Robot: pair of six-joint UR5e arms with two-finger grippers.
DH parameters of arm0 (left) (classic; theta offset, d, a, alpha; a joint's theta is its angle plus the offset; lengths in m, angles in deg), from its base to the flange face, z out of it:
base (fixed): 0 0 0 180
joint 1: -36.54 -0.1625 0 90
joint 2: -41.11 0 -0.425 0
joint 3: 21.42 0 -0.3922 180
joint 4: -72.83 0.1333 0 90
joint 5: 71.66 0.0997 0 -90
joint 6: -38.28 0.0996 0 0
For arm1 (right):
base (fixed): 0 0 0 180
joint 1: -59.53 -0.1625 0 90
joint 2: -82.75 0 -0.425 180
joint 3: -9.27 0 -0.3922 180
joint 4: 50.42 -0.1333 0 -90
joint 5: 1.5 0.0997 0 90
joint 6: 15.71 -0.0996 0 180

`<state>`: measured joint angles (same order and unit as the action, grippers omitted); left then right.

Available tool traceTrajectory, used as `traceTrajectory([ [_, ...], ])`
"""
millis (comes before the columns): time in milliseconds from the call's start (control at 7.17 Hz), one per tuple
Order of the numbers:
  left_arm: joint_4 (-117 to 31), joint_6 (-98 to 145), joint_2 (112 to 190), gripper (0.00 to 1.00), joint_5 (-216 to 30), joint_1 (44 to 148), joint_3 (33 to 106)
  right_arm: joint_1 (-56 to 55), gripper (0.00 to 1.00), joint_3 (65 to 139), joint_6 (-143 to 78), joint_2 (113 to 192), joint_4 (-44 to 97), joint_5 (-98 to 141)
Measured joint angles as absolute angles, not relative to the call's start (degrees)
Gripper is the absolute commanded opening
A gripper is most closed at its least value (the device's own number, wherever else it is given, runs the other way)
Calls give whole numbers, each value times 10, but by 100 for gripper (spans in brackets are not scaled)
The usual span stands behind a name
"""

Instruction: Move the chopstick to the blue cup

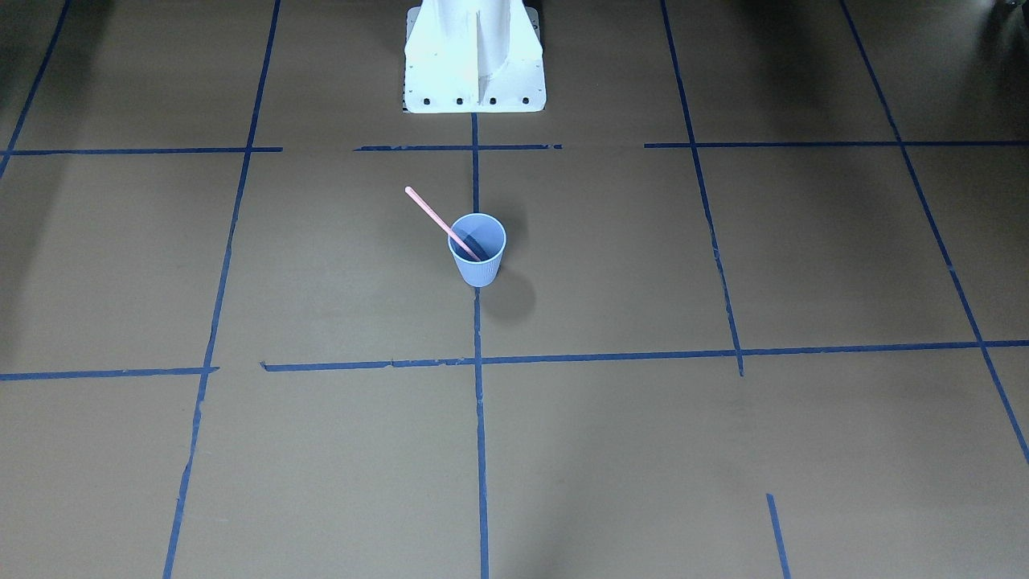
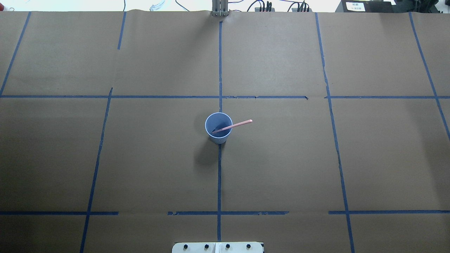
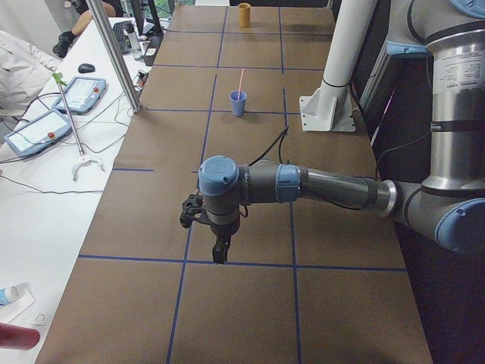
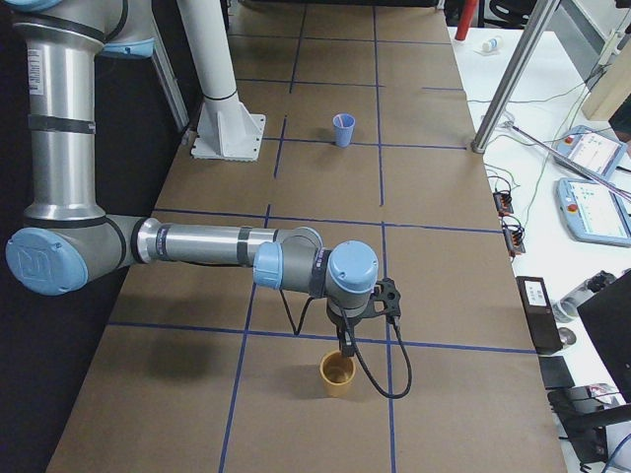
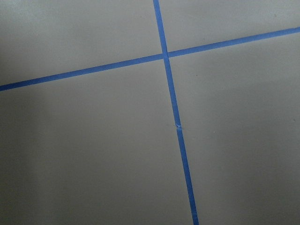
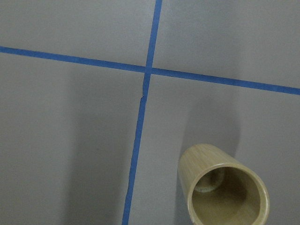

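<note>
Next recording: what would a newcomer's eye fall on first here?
The blue cup stands on the centre tape line, the pink chopstick leaning out of it toward the robot's right. Far off to that side, the right gripper hangs close by a tan cup.

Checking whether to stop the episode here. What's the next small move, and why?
Probably nothing more at the cup: the chopstick already leans inside the blue cup, its top end past the rim, with nothing holding it. I'd only lift the right gripper straight up, since it hangs close above the wooden cup. The left gripper is far from both cups.
</note>
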<state>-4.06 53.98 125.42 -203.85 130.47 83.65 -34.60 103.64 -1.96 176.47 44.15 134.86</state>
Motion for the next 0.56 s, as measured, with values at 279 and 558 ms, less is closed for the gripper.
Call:
traceTrajectory([
  [279, -40, 540, 1254, 100, -2037, 1304, 832, -346, 100, 1037, -19, 1765, 442, 1357],
  [558, -41, 541, 1250, 100, -2038, 1304, 831, -346, 100, 1038, -19, 1765, 441, 1361],
])
